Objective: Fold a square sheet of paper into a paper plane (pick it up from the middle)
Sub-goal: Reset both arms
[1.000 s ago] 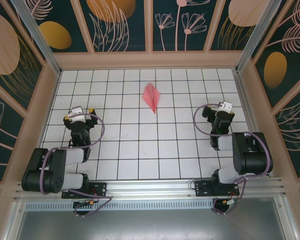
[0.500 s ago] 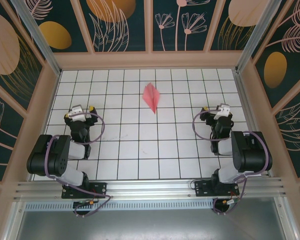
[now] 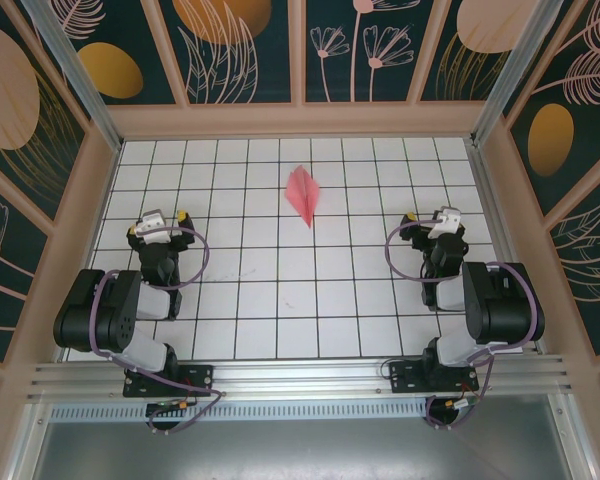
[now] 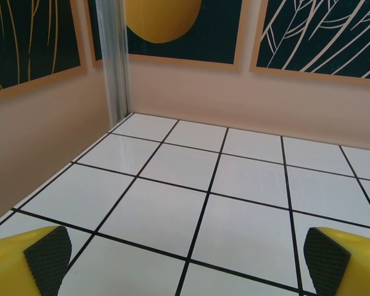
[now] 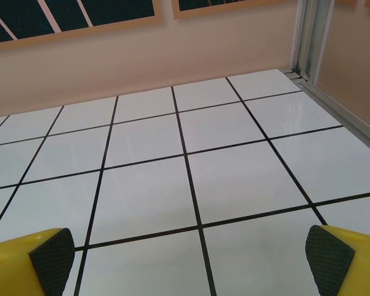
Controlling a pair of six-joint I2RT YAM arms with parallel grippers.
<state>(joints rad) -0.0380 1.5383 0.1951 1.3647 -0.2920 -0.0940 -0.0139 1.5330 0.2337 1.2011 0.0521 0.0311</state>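
Since the paper plane (image 3: 303, 196) is lying folded in the middle of the surface (image 3: 280, 300), toward the far edge, with its pointed end aiming at the near edge, the folding is looking finished in the top view. The step in hand is, by my reading, parking the arms. Doing that well is asking for each arm to be sitting on its own side, well apart from the plane. Nothing should be sweeping across the middle, where it could be nudging so light a thing. Here the left tool (image 3: 158, 222) is hanging near the left edge and the right tool (image 3: 432, 220) near the right edge, neither carrying anything.

In the left wrist view, the left tool (image 4: 185, 259) is standing wide, its dark pads (image 4: 47, 253) framing bare tiles and touching nothing.

In the right wrist view, the right tool (image 5: 191, 259) is gaping just as wide, its pads (image 5: 52, 254) gripping nothing.
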